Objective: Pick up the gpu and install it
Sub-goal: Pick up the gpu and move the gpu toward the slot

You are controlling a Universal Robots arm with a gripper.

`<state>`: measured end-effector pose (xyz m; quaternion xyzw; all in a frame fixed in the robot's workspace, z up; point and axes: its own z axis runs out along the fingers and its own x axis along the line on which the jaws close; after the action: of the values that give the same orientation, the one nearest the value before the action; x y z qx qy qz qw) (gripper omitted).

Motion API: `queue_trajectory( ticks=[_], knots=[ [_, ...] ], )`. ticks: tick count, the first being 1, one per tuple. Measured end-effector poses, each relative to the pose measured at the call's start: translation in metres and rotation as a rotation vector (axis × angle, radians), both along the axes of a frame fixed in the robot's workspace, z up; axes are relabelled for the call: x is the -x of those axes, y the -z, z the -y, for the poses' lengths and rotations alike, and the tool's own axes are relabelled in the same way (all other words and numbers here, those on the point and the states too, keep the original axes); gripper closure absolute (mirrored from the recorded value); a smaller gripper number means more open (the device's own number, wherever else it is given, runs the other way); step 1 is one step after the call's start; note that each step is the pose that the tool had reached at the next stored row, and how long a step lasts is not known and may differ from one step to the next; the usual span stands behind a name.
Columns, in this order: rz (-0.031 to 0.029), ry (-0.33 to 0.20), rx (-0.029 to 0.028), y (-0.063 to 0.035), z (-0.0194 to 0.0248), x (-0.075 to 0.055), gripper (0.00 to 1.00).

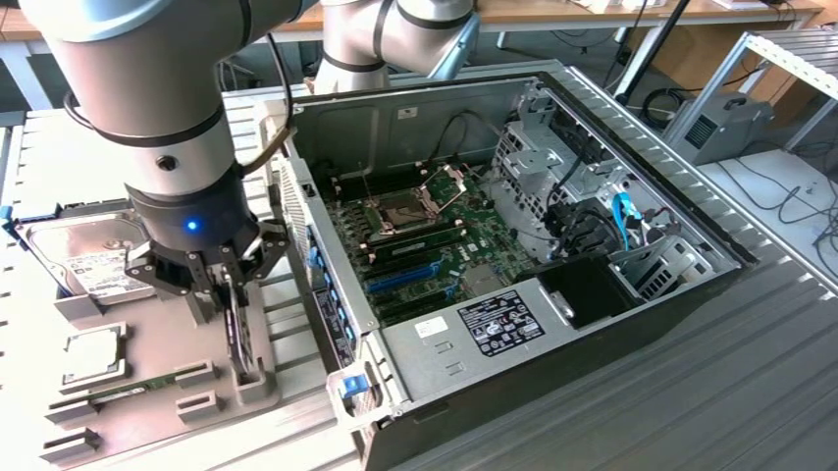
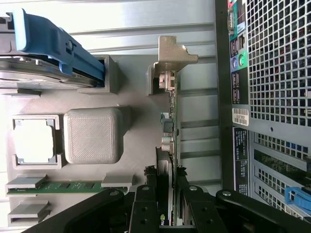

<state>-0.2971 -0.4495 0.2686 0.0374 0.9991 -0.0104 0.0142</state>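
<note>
Open PC case [image 1: 524, 392] lies on its side at the exterior view's right, motherboard [image 1: 433, 245] exposed, expansion slots bare. UR arm [image 1: 144, 88] comes down at the exterior view's left, over the grey parts fixture [image 1: 157, 417] just beside the case's rear panel [image 2: 277, 73]. Fixture holds the hard drive [image 1: 85, 260] in its blue rail, then the gpu [image 2: 170, 121], CPU [image 1: 92, 353] and memory stick [image 1: 131, 390]. The gpu stands on edge along the fixture side nearest the case, silver end bracket [image 2: 172, 51] at the end away from the gripper [image 2: 166, 194]. Fingers [image 2: 146, 204] sit one on each face of the card, clamped on its top edge near the fan end. The card has not left its seat.
</note>
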Motion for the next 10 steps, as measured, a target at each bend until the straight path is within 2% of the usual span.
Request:
queue_trajectory(
  ticks=[10],
  knots=[
    [0.0, 0.0, 0.0, -0.0055, 0.0, 0.0, 0.74]
  ],
)
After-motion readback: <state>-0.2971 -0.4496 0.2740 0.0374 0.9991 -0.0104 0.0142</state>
